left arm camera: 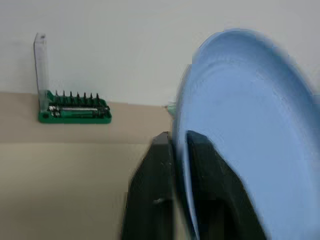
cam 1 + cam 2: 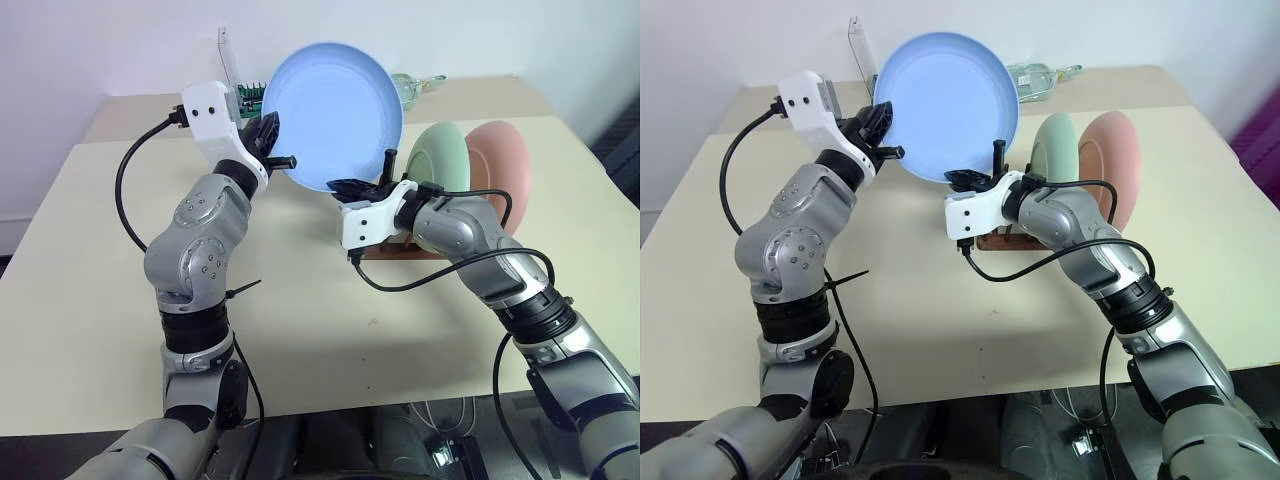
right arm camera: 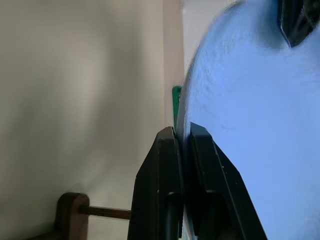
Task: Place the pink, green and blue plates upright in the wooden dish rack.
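The light blue plate (image 2: 335, 110) is held upright in the air above the table, its face toward me. My left gripper (image 2: 278, 145) is shut on its left rim, which passes between the two fingers (image 1: 160, 190) in the left wrist view. My right gripper (image 2: 365, 182) is shut on the plate's lower rim from below. To the right, the pale green plate (image 2: 440, 155) and the pink plate (image 2: 505, 160) stand upright side by side in the dark wooden dish rack (image 2: 388, 252), which my right arm partly hides.
A green screwdriver-bit holder (image 1: 75, 110) with a raised clear lid stands on the far table behind the blue plate. A glass item (image 2: 412, 85) lies back there too. The beige table (image 2: 300, 330) stretches wide in front of the rack.
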Available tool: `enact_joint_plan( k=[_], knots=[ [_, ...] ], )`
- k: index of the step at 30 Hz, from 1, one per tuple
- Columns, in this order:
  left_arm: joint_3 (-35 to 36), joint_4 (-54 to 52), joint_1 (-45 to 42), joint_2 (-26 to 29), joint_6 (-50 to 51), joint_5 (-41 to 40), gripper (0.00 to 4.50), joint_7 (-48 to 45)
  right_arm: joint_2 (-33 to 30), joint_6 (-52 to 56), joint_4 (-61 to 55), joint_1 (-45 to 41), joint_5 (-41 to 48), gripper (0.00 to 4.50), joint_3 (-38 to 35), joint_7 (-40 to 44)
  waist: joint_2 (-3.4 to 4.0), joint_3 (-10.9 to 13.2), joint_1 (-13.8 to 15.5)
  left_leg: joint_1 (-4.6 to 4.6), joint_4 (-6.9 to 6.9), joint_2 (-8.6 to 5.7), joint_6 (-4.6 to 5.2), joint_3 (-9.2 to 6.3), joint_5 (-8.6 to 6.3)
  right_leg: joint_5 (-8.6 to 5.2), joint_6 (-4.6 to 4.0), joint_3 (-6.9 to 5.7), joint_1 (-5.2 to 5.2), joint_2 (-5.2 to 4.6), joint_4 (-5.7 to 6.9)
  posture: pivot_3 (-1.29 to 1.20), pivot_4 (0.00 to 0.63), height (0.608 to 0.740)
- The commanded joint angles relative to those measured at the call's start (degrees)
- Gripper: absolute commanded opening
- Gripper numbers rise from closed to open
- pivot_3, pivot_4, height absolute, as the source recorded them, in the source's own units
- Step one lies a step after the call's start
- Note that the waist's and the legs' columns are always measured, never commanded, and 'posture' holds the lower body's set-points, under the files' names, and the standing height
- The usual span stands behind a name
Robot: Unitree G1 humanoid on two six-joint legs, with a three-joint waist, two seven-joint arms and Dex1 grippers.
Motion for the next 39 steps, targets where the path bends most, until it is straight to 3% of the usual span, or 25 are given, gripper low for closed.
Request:
enact_joint_plan(
  k=[1, 7, 10, 13, 14, 16, 18, 21, 23, 28, 39],
  knots=[
    [10.2, 1.0, -7.6, -1.0, -5.0, -6.0, 2.29, 6.2, 0.4, -2.0, -0.8, -0.2, -0.1, 0.00, -1.8, -0.4, -0.08, 0.0, 0.1, -0.01, 0.02, 0.00, -0.01, -0.03, 0.01, 0.01, -0.01, -0.01, 0.00, 0.01, 0.00, 0.00, 0.150, 0.740],
    [13.7, 10.6, -8.4, 11.0, -16.3, 2.7, 2.29, 8.1, 0.7, -5.6, -2.2, -1.2, 8.3, 0.00, -7.2, 0.7, -0.06, 0.0, -1.0, 0.14, -0.22, 0.03, -0.04, 0.06, 0.02, 0.01, -0.02, 0.01, -0.03, 0.03, -0.02, 0.00, 0.150, 0.740],
    [5.1, 14.0, -1.0, 17.8, -16.8, 7.9, 2.29, -0.7, 2.3, -1.9, -6.2, -1.5, 19.3, 0.00, -12.2, 4.3, -0.07, 0.0, -1.1, 0.13, -0.19, 0.01, -0.04, 0.04, 0.02, 0.01, -0.02, 0.00, 0.01, 0.01, -0.03, 0.00, 0.150, 0.740],
    [0.3, 14.9, 3.8, 20.4, -17.8, 9.5, 2.29, -6.2, 4.4, 4.6, -9.8, -2.0, 28.4, 0.00, -15.9, 6.7, -0.08, 0.0, -1.0, 0.09, -0.12, -0.01, -0.02, -0.05, 0.02, 0.01, -0.03, -0.03, 0.04, 0.00, -0.03, 0.00, 0.150, 0.740],
    [-2.6, 14.5, 7.2, 21.0, -18.8, 10.2, 2.29, -9.7, 6.7, 12.1, -12.8, -2.5, 35.8, 0.00, -18.7, 5.7, -0.09, 0.0, -1.0, 0.02, -0.05, -0.02, -0.02, -0.10, 0.02, 0.02, -0.04, -0.06, 0.03, 0.00, -0.03, 0.00, 0.150, 0.740],
    [-10.4, 11.9, 14.9, 22.0, -21.5, 11.4, 2.29, -17.9, 11.3, 30.4, -20.6, -2.1, 60.3, 0.00, -26.1, -0.9, -0.03, 0.0, -1.4, 0.02, -0.06, 0.01, -0.02, -0.11, 0.01, 0.03, -0.06, -0.06, 0.01, 0.01, -0.02, 0.00, 0.150, 0.740],
    [-12.9, 9.8, 18.1, 21.5, -21.0, 9.7, 2.29, -21.6, 13.1, 41.2, -24.9, -1.0, 77.7, 0.00, -31.1, -7.2, 0.06, 0.0, -1.3, 0.02, -0.22, 0.04, 0.00, -0.14, 0.01, 0.04, -0.09, -0.05, -0.01, -0.01, 0.02, 0.00, 0.150, 0.740],
    [-15.6, 6.6, 22.1, 21.0, -20.4, 6.8, 2.29, -27.6, 14.8, 48.1, -25.9, 1.3, 93.5, 0.00, -36.4, -19.0, 0.04, 0.0, -1.3, -0.09, -0.16, 0.04, 0.00, -0.23, 0.00, 0.06, -0.13, -0.09, -0.06, 0.00, -0.03, 0.00, 0.150, 0.740],
    [-18.2, 5.0, 24.2, 22.2, -20.8, 7.0, 2.29, -31.7, 13.9, 51.0, -25.2, 2.4, 99.4, 0.00, -38.1, -24.8, 0.09, 0.0, -1.2, -0.08, -0.13, 0.04, -0.01, -0.18, 0.01, 0.07, -0.16, -0.09, -0.08, -0.01, 0.00, 0.00, 0.150, 0.740],
    [-21.9, 1.0, 26.8, 24.8, -18.4, 4.8, 2.29, -39.5, 11.3, 53.4, -25.8, 5.9, 107.8, 0.00, -38.9, -32.0, 0.28, 0.1, -1.3, -0.03, -0.13, 0.05, 0.00, -0.07, 0.01, 0.10, -0.19, -0.05, -0.08, -0.02, 0.03, 0.00, 0.150, 0.740],
    [-22.9, -2.8, 28.1, 26.5, -14.9, 3.3, 2.29, -43.3, 10.3, 53.5, -23.4, 9.6, 108.6, 0.00, -37.4, -38.0, 0.28, 0.1, -1.2, -0.03, -0.12, 0.05, 0.02, -0.03, 0.01, 0.10, -0.18, -0.05, -0.08, -0.01, 0.02, 0.00, 0.150, 0.740]
  ],
)
